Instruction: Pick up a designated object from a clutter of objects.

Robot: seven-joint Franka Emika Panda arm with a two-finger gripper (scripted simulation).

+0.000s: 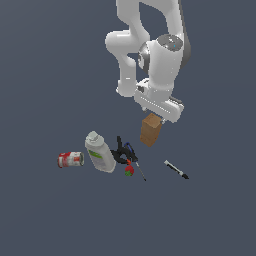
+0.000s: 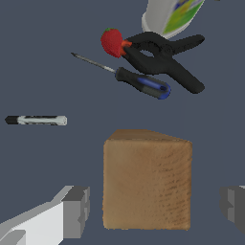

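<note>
The tan-brown block [image 1: 150,130] stands under my gripper [image 1: 159,114], at the exterior view's right end of the clutter. In the wrist view the block [image 2: 147,179] lies between my two fingers [image 2: 76,210], with a gap on each side. The gripper [image 2: 155,208] is open and straddles the block without touching it. The white bottle with a green label [image 1: 99,152], the black clamp [image 1: 120,152] and the red-and-white can [image 1: 70,159] lie to the exterior view's left of the block.
A small red strawberry-like item [image 2: 111,42], a thin screwdriver with a black and blue handle [image 2: 139,81] and the clamp [image 2: 165,60] lie close beyond the block. A black-and-white marker [image 2: 36,120] lies apart, also seen in the exterior view [image 1: 176,169].
</note>
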